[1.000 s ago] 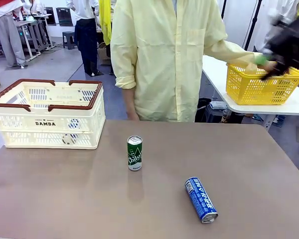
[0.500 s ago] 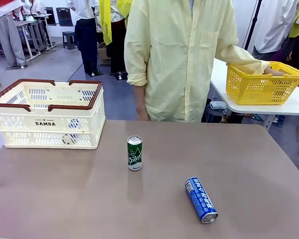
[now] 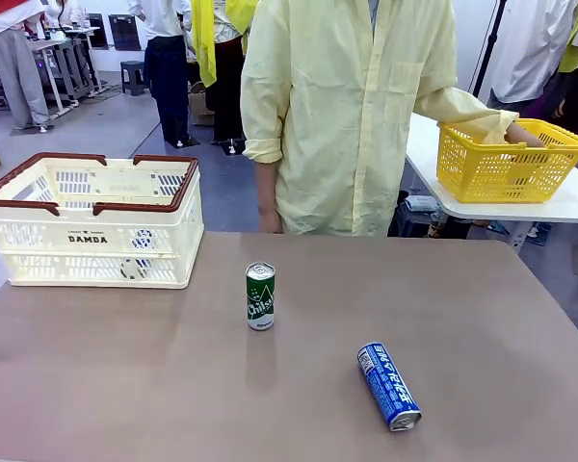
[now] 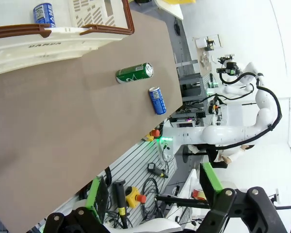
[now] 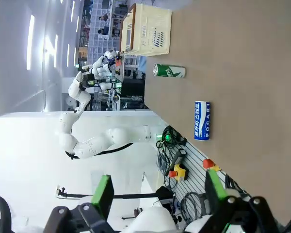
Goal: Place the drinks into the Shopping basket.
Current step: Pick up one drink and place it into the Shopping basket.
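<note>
Since a second ago the person (image 3: 356, 115) has shifted over to the right behind the table (image 3: 125, 385), and neither can on the tabletop has budged. One hand (image 3: 522, 135) reaches into a yellow basket (image 3: 506, 173) on the side table at the right; the other hand (image 3: 269, 221) hangs by the far edge of the table.

The green can (image 3: 260, 296) stands upright about mid-table. The blue can (image 3: 389, 386) lies on its side, nearer the robot and off to the right, with its silver end turned toward the near edge. The two are apart, not touching.

The Shopping basket (image 3: 89, 238) sits at the far left of the table with its brown handles folded down on the rim, well apart from both cans. From the left wrist camera, a second blue can (image 4: 43, 12) looks to be lying inside it, just past the rim.

Both arms are held back off the table. The left gripper (image 4: 155, 194) has its green pads spread wide with nothing between them, looking across the tabletop at the basket and cans from a distance. The right gripper (image 5: 158, 194) is likewise spread and grasping nothing, with the two cans well beyond its fingers.
</note>
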Tool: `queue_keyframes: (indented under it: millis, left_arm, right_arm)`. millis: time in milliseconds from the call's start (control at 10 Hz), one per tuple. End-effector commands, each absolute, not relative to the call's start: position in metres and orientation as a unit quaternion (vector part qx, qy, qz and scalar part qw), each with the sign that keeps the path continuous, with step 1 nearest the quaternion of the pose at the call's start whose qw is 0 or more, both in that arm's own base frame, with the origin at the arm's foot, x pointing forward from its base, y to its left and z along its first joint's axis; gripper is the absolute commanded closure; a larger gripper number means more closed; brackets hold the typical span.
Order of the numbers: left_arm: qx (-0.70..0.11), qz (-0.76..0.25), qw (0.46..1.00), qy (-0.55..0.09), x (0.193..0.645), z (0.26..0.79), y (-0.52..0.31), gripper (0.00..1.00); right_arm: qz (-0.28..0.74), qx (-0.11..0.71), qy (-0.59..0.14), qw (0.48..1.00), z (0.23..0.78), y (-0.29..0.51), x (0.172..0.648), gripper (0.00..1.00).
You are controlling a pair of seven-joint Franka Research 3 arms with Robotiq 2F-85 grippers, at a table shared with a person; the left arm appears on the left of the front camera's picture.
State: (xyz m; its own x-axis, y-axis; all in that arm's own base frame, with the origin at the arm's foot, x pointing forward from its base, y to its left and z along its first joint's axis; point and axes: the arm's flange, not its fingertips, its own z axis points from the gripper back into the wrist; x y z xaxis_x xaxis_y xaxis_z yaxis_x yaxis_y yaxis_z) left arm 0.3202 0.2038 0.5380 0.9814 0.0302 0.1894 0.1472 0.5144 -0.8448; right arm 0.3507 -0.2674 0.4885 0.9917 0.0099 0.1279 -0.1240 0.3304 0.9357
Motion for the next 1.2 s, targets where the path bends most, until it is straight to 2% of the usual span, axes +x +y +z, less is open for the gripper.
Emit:
queue_keyframes:
  millis: [0, 200, 300, 500, 700, 900, 1100]
  left_arm:
    - [-0.487, -0.031, 0.868, -0.087, 0.319, 0.539, 0.203, 0.00]
    - [-0.492, -0.034, 0.865, -0.090, 0.320, 0.538, 0.204, 0.00]
    - [-0.528, -0.002, 0.843, -0.102, 0.306, 0.567, 0.182, 0.00]
    - [-0.411, -0.003, 0.911, -0.022, 0.301, 0.616, 0.079, 0.00]
    - [-0.270, 0.074, 0.960, 0.008, 0.321, 0.630, -0.024, 0.00]
    - [-0.191, 0.130, 0.973, -0.028, 0.364, 0.613, -0.135, 0.00]
    - [-0.131, 0.091, 0.987, -0.020, 0.397, 0.576, -0.216, 0.00]
  right_arm:
    - [0.037, 0.572, -0.039, 0.819, 0.488, -0.269, 0.347, 0.00]
    - [0.037, 0.572, -0.039, 0.819, 0.488, -0.269, 0.347, 0.00]
    - [0.037, 0.572, -0.039, 0.819, 0.488, -0.269, 0.347, 0.00]
    - [0.037, 0.572, -0.039, 0.819, 0.488, -0.269, 0.347, 0.00]
    - [0.037, 0.572, -0.039, 0.819, 0.488, -0.269, 0.347, 0.00]
    - [0.037, 0.572, -0.039, 0.819, 0.488, -0.269, 0.347, 0.00]
    - [0.037, 0.572, -0.039, 0.819, 0.488, -0.269, 0.347, 0.00]
